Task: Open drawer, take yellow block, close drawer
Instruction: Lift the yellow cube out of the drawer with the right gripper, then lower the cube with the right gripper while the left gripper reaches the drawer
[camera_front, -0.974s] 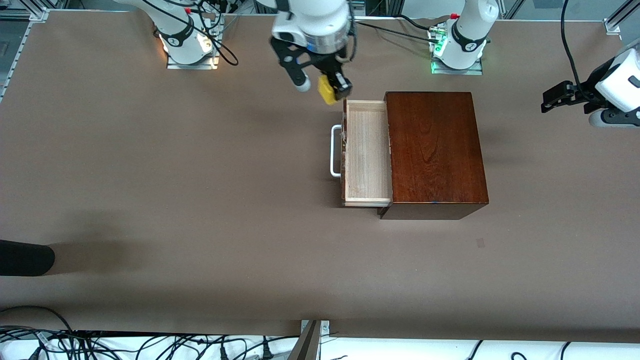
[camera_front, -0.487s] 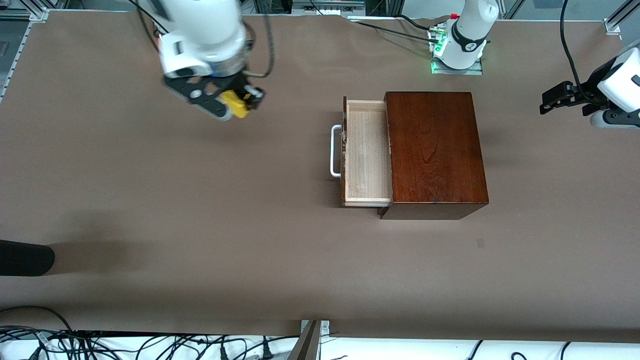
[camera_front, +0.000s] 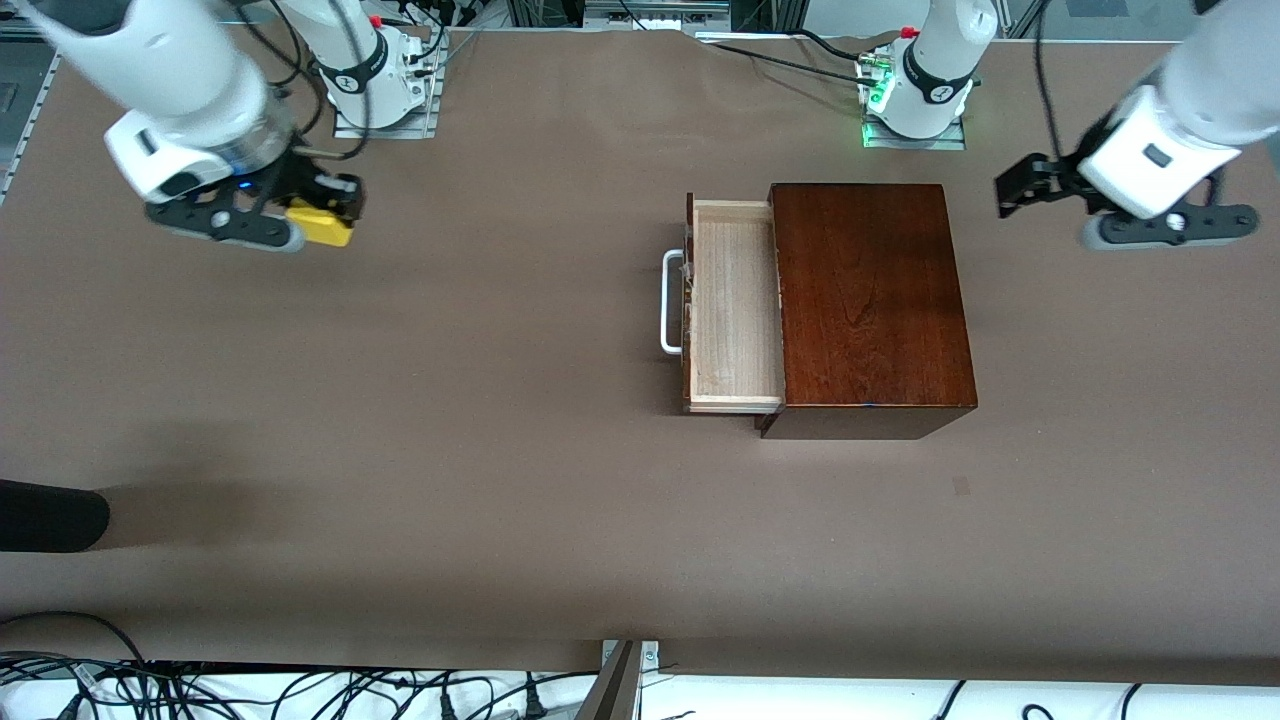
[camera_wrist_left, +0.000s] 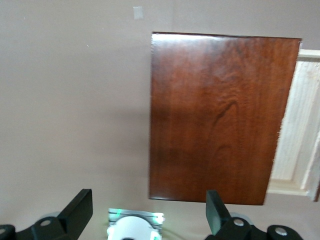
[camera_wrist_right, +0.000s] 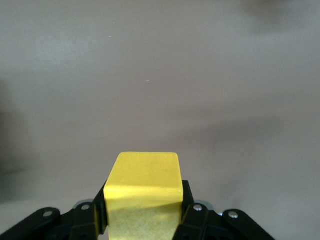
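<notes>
The drawer (camera_front: 735, 305) stands pulled out of the dark-brown wooden box (camera_front: 870, 300). Its pale tray is empty, and its white loop handle (camera_front: 670, 300) faces the right arm's end of the table. My right gripper (camera_front: 325, 215) is shut on the yellow block (camera_front: 318, 226) above bare table toward the right arm's end, well away from the drawer. In the right wrist view the block (camera_wrist_right: 145, 182) fills the gap between the black fingers (camera_wrist_right: 192, 212). My left gripper (camera_front: 1015, 190) hangs open and holds nothing, above the table beside the box (camera_wrist_left: 220, 115) at the left arm's end.
The arm bases (camera_front: 380, 85) (camera_front: 915, 95) stand along the table's edge farthest from the front camera. A black object (camera_front: 50, 515) juts in at the right arm's end. Cables (camera_front: 250, 690) lie off the nearest edge. Brown table surface surrounds the box.
My right gripper has carried the yellow block from beside the drawer far toward the right arm's end. My left gripper has moved in toward the box, still open.
</notes>
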